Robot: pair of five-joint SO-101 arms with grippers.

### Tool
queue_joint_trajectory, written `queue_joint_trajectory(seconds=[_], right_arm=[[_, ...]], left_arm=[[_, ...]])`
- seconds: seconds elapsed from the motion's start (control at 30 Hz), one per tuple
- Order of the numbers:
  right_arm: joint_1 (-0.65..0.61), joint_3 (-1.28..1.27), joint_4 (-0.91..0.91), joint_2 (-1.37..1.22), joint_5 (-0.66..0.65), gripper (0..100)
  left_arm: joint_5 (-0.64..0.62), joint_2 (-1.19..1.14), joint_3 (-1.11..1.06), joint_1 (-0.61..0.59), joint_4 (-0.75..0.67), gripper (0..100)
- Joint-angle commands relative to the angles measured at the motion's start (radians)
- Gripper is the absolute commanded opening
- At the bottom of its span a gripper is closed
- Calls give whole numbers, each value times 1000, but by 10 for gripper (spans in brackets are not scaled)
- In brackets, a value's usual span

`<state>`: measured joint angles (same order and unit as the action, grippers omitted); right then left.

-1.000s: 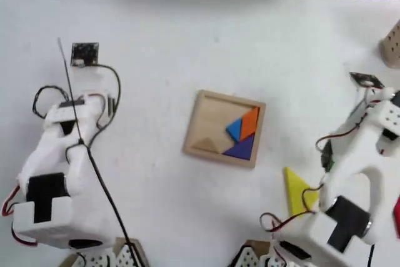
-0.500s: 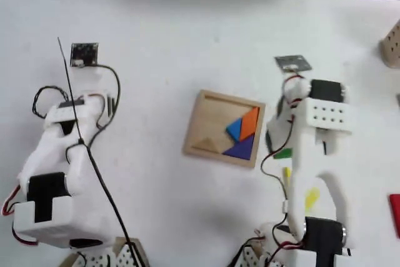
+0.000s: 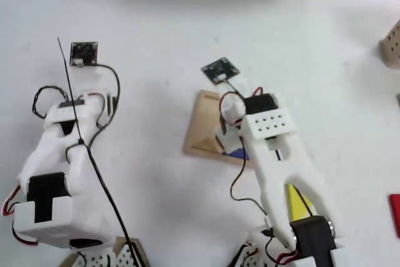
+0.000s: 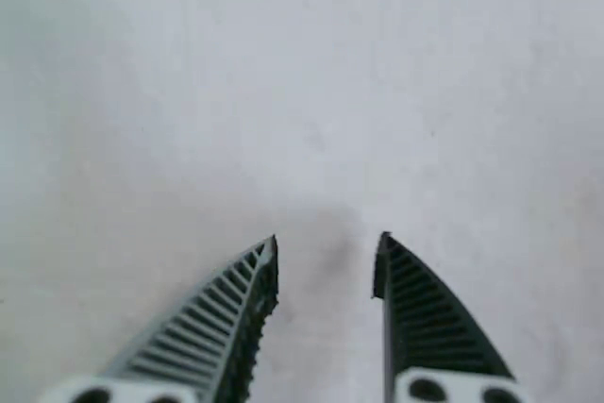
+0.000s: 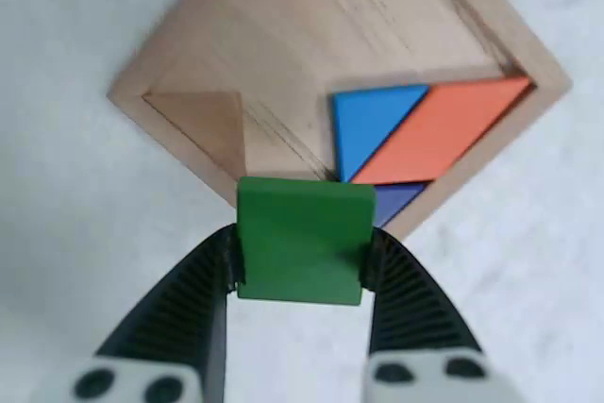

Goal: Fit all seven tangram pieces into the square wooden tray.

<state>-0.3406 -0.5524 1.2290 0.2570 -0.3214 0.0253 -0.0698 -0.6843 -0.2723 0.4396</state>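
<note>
The square wooden tray [image 3: 201, 124] [image 5: 311, 35] lies mid-table. Inside it I see a blue triangle [image 5: 368, 120], an orange parallelogram [image 5: 439, 129], a dark blue piece [image 5: 396, 199] and a wood-coloured triangle [image 5: 198, 118]. My right gripper [image 5: 302, 247] is shut on a green square [image 5: 304, 238], held just above the tray's near edge. In the high view the right arm [image 3: 269, 136] covers the tray's right half. A yellow triangle [image 3: 299, 201] lies on the table under that arm. My left gripper [image 4: 326, 261] is open over bare table, far left of the tray.
A red piece [image 3: 395, 214] sits at the right table edge. A beige container with holes stands at the far right. The left arm [image 3: 59, 154] with its cables occupies the left side. Arm bases [image 3: 262, 257] line the front edge.
The right arm swung from the right side of the table leftward to over the tray, carrying the green square. The left arm stayed still.
</note>
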Motion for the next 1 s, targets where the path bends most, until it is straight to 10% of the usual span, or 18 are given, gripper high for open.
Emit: queue_joint_trajectory(seconds=[0.0, 0.97], right_arm=[[-35, -14, -73, 38, 5, 59], [-39, 97, -35, -223, -26, 256]], left_arm=[[32, 59, 8, -12, -31, 278], [34, 56, 5, -10, -31, 294]])
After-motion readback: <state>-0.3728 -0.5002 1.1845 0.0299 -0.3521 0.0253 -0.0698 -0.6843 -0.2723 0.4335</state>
